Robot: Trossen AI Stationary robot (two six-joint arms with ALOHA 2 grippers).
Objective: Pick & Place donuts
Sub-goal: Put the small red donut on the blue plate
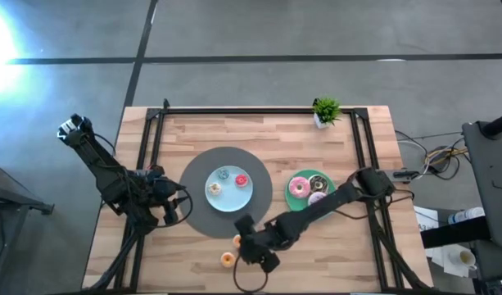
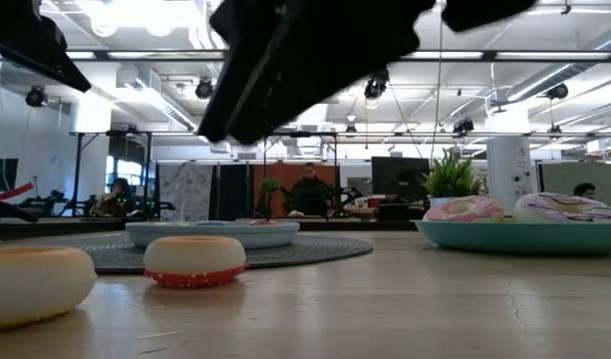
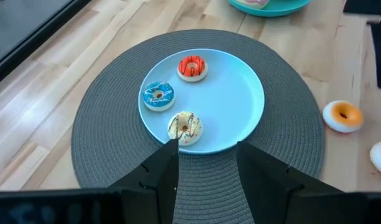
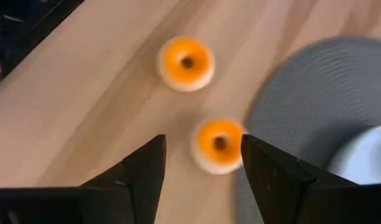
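Observation:
Two orange mini donuts lie flat on the wood near the table's near edge point(image 1: 237, 238) point(image 1: 227, 259). The low view shows them too point(image 2: 195, 261) point(image 2: 31, 284). My right gripper point(image 4: 202, 142) point(image 1: 247, 242) is open and hangs above the one beside the mat point(image 4: 219, 145); its fingers stand on either side without touching. The other orange mini point(image 4: 186, 63) lies farther off. A light-blue plate point(image 1: 244, 199) holds blue point(image 3: 158, 96), red point(image 3: 192, 68) and cream point(image 3: 184, 127) minis. A green plate point(image 1: 296, 205) holds the bright pink point(image 1: 298, 188), chocolate point(image 1: 318, 181) and pale pink point(image 1: 316, 197) donuts. My left gripper point(image 3: 206, 155) point(image 1: 183, 205) waits open at the mat's left edge.
A round grey woven mat point(image 1: 193, 215) lies under the light-blue plate. A small potted plant point(image 1: 325, 111) stands at the far edge. A black frame rail point(image 1: 259, 110) borders the far side. Bare wood lies between the orange minis and the near edge.

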